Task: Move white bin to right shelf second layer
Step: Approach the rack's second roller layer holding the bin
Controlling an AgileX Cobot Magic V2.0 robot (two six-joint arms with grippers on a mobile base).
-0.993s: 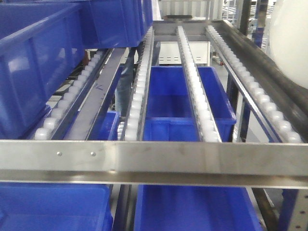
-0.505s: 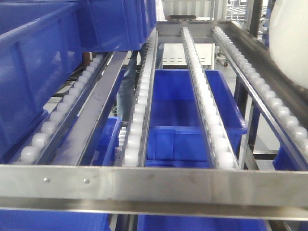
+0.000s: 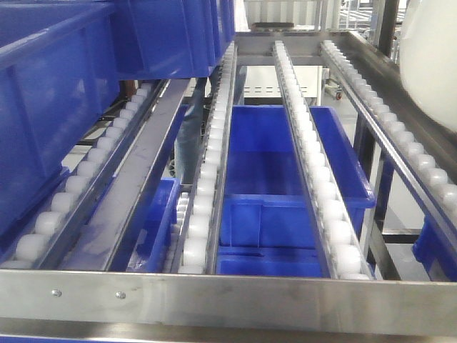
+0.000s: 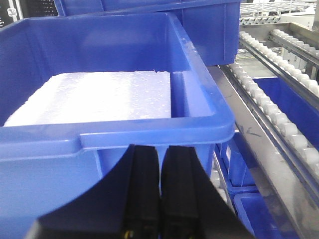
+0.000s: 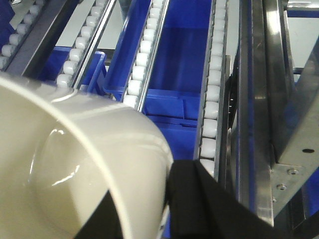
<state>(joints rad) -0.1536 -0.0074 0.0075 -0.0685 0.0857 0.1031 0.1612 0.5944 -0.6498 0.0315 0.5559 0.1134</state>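
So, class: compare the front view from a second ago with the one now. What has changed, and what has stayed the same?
The whole view has shifted: the front crossbar has dropped lower in the frame and the roller tracks look longer, so the camera has likely risen or advanced. The robot's white arm stays at the upper right; the blue crates are unmoved.

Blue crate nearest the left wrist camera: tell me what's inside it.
A white slab lies flat in the blue crate, covering most of its floor and stopping short of the right wall. Anything beneath the slab is hidden.
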